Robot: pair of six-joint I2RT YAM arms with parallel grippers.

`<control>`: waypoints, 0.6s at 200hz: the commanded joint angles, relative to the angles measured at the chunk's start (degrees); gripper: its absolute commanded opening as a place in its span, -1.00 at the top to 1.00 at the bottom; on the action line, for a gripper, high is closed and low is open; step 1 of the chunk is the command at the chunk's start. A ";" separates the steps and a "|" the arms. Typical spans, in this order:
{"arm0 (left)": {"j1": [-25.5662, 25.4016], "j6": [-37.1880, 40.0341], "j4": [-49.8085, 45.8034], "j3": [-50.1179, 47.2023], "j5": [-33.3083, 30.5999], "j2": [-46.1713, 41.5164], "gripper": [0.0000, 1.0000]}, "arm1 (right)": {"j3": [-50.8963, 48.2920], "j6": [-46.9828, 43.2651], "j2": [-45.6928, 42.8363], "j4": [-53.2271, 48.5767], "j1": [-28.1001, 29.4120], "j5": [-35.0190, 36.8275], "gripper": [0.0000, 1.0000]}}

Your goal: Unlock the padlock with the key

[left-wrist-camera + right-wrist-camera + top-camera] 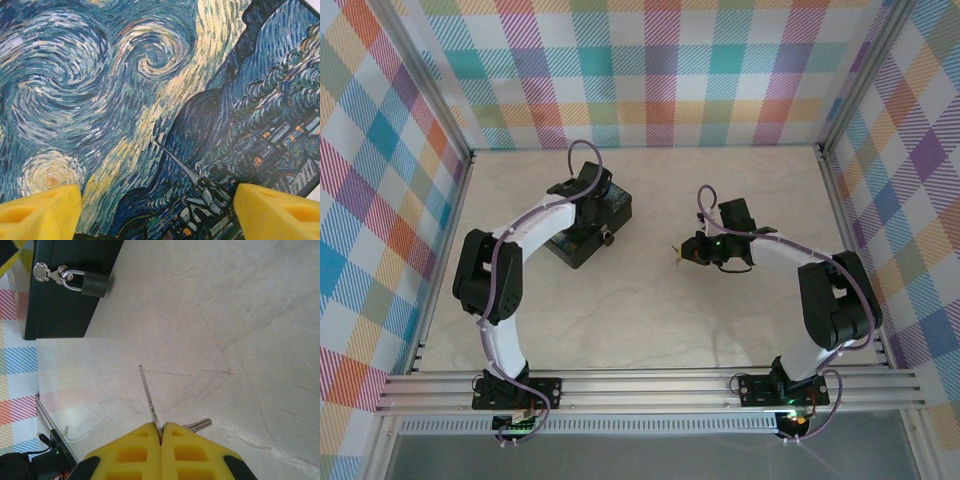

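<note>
Since your right claw (161,430) is clamped shut on the key (199,426), whose silvery end pokes out above the yellow pads at the bottom of the wrist view, sort out the blade's direction before you travel; I cannot tell which end leads. The padlock (95,284) hangs in the upper left of that frame, its shackle through the hasp on the side of the dark box (60,310), well apart from the key. Approach slowly over the table (225,340), blade level with the lock's body. Seen from overhead, your right arm is bent, its claw right of centre and pointing left. Your left claw (160,210), pads spread wide, sits over the painted lid (150,100), well placed to steady the box.
</note>
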 commanded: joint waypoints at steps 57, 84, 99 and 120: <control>-3.19 0.38 -0.20 -18.26 13.60 -8.35 -0.56 | 1.66 -0.04 -2.30 -2.77 0.64 -0.15 1.00; -3.11 2.59 -1.17 -20.10 12.23 -9.84 -0.55 | 2.74 -0.13 -1.81 -3.37 1.14 0.04 1.00; -2.97 3.18 -2.02 -20.53 11.50 -10.14 -0.55 | 2.94 -0.15 -1.91 -3.60 1.49 0.29 1.00; -2.69 3.00 -2.17 -21.24 11.53 -12.05 -0.55 | 2.76 -0.06 -2.15 -3.33 1.63 0.60 1.00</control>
